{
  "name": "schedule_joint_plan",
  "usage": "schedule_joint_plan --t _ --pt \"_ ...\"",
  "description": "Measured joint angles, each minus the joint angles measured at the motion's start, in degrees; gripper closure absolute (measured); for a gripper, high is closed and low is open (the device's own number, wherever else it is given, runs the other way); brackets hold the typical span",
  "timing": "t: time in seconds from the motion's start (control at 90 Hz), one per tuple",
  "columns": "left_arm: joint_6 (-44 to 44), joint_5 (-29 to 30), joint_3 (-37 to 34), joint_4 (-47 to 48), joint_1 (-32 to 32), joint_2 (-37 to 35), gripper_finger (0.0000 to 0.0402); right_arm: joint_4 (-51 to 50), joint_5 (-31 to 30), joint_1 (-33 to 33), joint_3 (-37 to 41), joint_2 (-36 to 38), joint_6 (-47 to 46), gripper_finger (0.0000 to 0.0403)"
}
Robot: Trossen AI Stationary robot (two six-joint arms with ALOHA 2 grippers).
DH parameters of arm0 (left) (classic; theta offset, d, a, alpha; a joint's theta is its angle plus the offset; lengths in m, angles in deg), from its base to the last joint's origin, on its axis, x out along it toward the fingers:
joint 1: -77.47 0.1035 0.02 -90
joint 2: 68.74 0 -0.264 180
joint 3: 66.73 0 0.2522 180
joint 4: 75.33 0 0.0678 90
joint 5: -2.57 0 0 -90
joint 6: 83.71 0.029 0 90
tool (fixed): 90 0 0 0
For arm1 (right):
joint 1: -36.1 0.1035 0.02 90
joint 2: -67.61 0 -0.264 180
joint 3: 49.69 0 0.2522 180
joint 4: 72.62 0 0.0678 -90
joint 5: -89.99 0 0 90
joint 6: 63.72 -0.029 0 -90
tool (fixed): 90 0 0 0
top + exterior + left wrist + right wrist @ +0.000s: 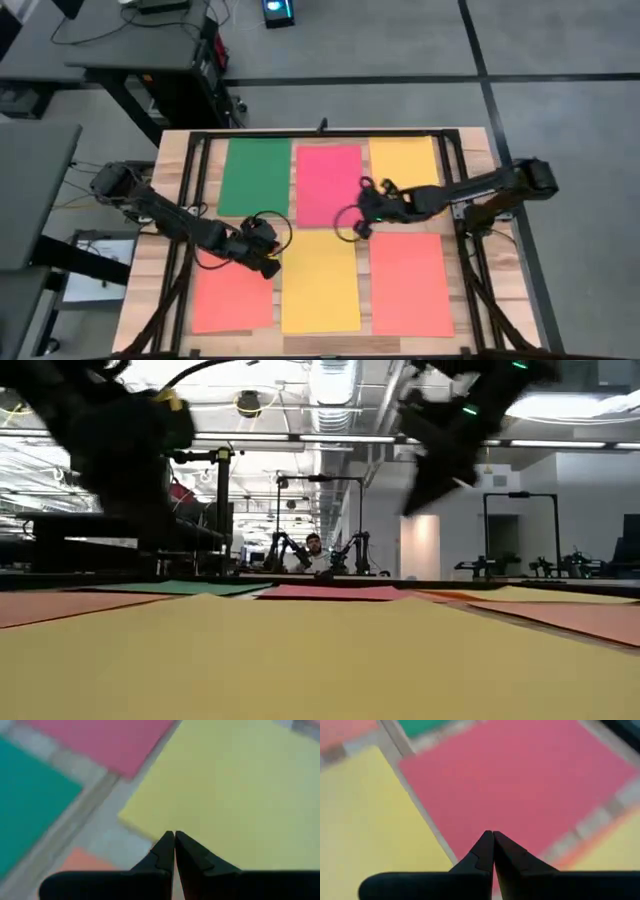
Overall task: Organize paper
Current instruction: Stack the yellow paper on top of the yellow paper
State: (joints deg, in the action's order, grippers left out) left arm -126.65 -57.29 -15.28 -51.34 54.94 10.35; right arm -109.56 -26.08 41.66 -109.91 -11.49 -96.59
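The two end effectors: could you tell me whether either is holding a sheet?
Nothing is held. The left end effector and right end effector are both shut and empty, above the paper.

This is a robotics lab. Past the far edge of the wooden tabletop the low view opens on a long hall with strip lights and an exposed duct overhead, black metal stands, more robot arms and a seated person. From above, grey carpet floor, a cabled desk.
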Motion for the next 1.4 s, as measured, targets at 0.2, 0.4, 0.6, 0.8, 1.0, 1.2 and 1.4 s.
schedule_joint_plan --t 0.2,0.4,0.6,0.8,1.0,1.2,1.4 --pt "12.49 -2.81 0.04 -9.37 7.24 -0.02 0.0402 0.23 -1.41 0.73 9.26 9.74 -4.76 0.0402" --pt "17.94 -12.63 0.04 -15.88 15.78 -0.04 0.0377 -0.04 -1.42 -1.16 11.52 8.52 -1.84 0.035" --pt "21.96 -14.89 0.04 -18.39 19.88 -0.04 0.0314 0.22 -0.98 -1.69 11.63 0.55 -4.84 0.0267" --pt "25.93 -14.89 0.07 -20.16 20.12 -0.07 0.0295 5.1 -0.92 2.16 11.63 -6.57 -4.34 0.0225" --pt "26.7 -14.89 0.07 -20.25 20.14 -0.09 0.0295 6.15 -3.26 3.56 10.39 -11.5 -5.5 0.0212" --pt "27.32 -14.87 0.07 -20.04 20.12 -0.09 0.0295 5.11 -5.12 3.03 9.45 -11.45 -5.49 0.0211" --pt "27.34 -14.86 0.07 -20.2 20.12 -0.09 0.0295 2.57 -5.98 -0.25 9.45 -10.94 -5.72 0.0211"
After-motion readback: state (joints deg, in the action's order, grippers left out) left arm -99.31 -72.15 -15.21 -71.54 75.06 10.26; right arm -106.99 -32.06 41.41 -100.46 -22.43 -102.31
